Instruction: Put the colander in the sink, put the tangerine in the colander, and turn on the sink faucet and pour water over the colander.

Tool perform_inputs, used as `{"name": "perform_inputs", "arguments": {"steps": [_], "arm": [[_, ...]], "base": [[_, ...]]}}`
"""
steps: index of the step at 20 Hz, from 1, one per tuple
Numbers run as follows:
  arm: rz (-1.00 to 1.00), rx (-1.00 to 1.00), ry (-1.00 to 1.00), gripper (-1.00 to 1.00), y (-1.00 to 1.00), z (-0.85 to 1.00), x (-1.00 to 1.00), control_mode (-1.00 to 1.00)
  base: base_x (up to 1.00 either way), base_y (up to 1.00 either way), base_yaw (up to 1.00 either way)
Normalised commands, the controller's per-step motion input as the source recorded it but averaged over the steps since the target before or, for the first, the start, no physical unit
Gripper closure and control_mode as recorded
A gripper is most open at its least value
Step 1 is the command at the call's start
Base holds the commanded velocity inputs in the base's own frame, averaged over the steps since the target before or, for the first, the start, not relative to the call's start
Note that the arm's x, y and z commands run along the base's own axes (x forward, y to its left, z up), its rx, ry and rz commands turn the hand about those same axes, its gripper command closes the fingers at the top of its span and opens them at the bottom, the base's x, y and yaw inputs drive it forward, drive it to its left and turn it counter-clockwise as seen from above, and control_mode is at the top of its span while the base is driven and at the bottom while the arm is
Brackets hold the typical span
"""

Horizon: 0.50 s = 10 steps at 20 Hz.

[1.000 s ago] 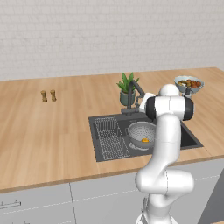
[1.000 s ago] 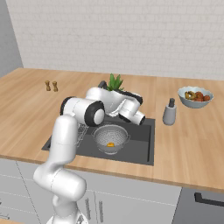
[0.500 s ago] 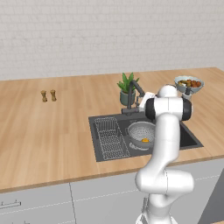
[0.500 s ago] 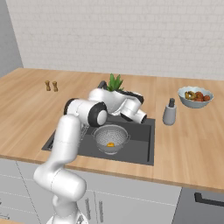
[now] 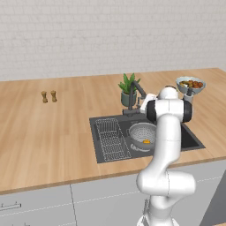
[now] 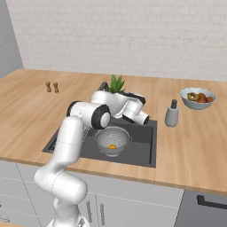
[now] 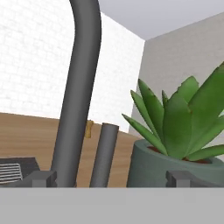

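Colander [image 6: 112, 141] seated in sink [image 6: 144, 146], right of the wire rack section. Tangerine [image 6: 112, 146] lying inside colander, on its floor. First two steps judged complete.

Faucet step outstanding: no stream of water seen at sink faucet [image 5: 137, 89] in either base view. Spout standing behind the basin, just beside potted plant [image 5: 128, 89].

Claw [image 7: 111, 178] spread wide, empty, fingertips [image 7: 42, 178] rising at either side of the hand view. Faucet stem [image 7: 78, 94] and a shorter grey post [image 7: 103, 155] close ahead between the tips, with plant pot to the right. Contact with faucet not confirmed; appears near but apart.

Remaining, as judged: engage faucet handle, start flow, direct spout over colander. Spout position relative to colander not clear enough to assess.

Fruit bowl [image 6: 198, 97] and grey dispenser [image 6: 171, 113] on worktop [image 6: 195, 142], well clear of the work.
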Motion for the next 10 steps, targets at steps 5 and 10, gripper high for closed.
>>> {"name": "perform_inputs", "arguments": {"steps": [5,10], "arm": [[-0.14,-0.10,0.03,-1.00,0.00,-0.01,0.07,-1.00],[-0.15,-0.10,0.02,-1.00,0.12,0.00,0.03,-1.00]], "base": [[0.00,0.00,0.00],[0.00,0.00,0.00]]}}
